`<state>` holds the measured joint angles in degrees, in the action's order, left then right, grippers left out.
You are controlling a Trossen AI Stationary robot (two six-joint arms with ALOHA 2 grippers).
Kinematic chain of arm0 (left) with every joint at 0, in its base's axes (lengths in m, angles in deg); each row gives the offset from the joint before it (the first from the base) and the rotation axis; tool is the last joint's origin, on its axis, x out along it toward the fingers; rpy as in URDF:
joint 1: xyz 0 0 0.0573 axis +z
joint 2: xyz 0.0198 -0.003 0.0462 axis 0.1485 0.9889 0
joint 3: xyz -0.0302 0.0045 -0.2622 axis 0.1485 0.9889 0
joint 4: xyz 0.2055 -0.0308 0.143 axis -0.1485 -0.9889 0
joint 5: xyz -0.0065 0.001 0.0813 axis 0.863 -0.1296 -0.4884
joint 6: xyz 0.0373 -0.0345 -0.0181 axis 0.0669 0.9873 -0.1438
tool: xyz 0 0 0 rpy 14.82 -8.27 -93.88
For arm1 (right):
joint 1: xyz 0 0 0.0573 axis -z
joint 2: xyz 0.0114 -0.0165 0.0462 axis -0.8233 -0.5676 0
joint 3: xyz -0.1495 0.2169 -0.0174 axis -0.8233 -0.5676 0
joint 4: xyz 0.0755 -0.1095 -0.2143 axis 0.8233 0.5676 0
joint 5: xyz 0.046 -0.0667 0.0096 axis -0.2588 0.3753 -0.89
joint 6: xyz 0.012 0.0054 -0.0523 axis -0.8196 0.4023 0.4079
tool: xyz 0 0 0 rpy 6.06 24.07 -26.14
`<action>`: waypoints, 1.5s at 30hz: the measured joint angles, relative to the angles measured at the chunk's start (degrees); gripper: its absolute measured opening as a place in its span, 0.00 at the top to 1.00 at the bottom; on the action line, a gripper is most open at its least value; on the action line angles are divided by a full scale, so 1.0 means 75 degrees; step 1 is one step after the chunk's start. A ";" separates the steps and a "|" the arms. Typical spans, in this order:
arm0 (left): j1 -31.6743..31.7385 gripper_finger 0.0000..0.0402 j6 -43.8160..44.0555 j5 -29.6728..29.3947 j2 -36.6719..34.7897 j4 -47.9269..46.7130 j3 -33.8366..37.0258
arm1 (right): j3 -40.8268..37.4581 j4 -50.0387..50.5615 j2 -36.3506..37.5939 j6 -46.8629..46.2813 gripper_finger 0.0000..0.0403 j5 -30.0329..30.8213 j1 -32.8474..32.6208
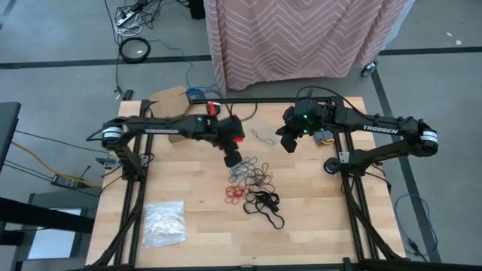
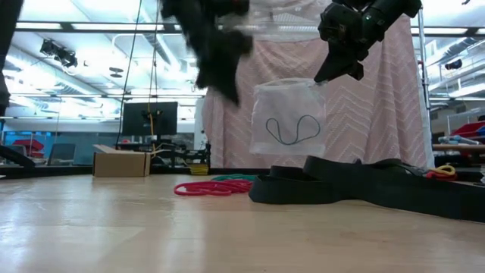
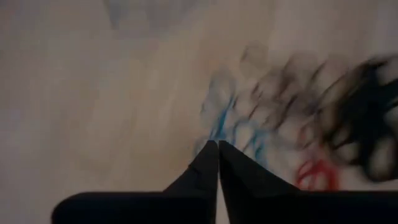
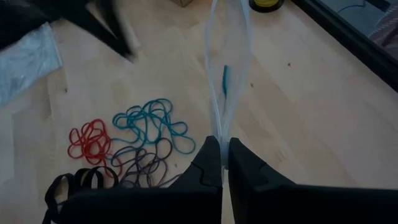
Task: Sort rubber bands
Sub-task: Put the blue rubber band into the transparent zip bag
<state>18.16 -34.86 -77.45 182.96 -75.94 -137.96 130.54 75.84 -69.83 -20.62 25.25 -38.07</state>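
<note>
The rubber bands (image 1: pixel 252 184) lie in a loose pile in the middle of the wooden table (image 1: pixel 316 218). The left gripper (image 1: pixel 232 159) hangs over the pile's upper left edge, right by the blue ones. In the left wrist view its two fingers are pressed together with nothing between them. It is not holding a band.

The right gripper (image 1: pixel 287 143) is up and to the right of the pile, well apart from it. It is closed on the top edge of a clear bag (image 2: pixel 288 117) that hangs down from it. In the low view a blue-teal band (image 2: pixel 292 130) shows inside the bag. In the right wrist view the bag (image 4: pixel 227 68) is seen edge-on, running away from the closed fingers, with a bit of blue in it.

The pile has four colours: blue bands (image 4: pixel 152 124) at the top left, red bands (image 4: pixel 90 140) at the lower left, brown bands (image 4: pixel 144 163) in the middle and black bands (image 1: pixel 265 205) at the bottom. The loops cross over each other, so they cannot be counted. The left wrist view is very blurry, and the bands there are just smears of colour. In the low view some red bands (image 2: pixel 206 188), a teal band and a black heap (image 2: pixel 318 188) show.

A second clear bag (image 1: pixel 164 223) lies flat near the table's lower left corner. A cardboard box (image 1: pixel 172 98) sits at the far left edge, partly under the left arm.
</note>
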 joint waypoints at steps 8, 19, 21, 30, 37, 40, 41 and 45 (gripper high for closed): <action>0.0018 0.62 0.0282 0.1105 0.0777 0.1421 0.0987 | 0.0000 -0.0008 0.0000 -0.0064 0.97 0.0023 0.0010; -0.0441 0.55 0.0332 0.0011 0.1491 0.2001 0.0942 | 0.0000 0.0012 -0.0003 -0.0073 0.97 0.0051 0.0152; -0.0448 0.66 0.0551 -0.0215 0.1404 0.1679 0.0958 | 0.0000 -0.0001 -0.0003 -0.0070 0.97 0.0051 0.0163; -0.0358 0.99 0.0371 -0.0224 0.0275 0.0721 0.0306 | 0.0000 -0.0015 -0.0055 0.0057 0.98 -0.0013 0.0175; -0.0131 0.99 -0.0125 -0.0261 -0.0748 -0.0033 -0.0775 | -0.0267 -0.0109 -0.0058 0.0035 0.98 -0.0343 0.0175; 0.0007 1.00 -0.0481 -0.0274 -0.0914 -0.0053 -0.1448 | -0.0534 -0.0299 -0.0058 -0.0149 0.98 -0.0535 0.0157; 0.0057 1.00 -0.0627 -0.0268 -0.0914 -0.0089 -0.1740 | -0.0601 -0.0313 -0.0064 -0.0208 0.98 -0.0572 0.0135; 0.0196 1.00 -0.1289 -0.0144 -0.0861 -0.0072 -0.2770 | -0.0742 -0.0559 -0.0061 -0.0219 0.98 -0.0612 -0.0030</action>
<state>19.63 -44.52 -78.53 176.50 -76.48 -158.74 124.98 71.65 -70.29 -22.26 20.66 -38.30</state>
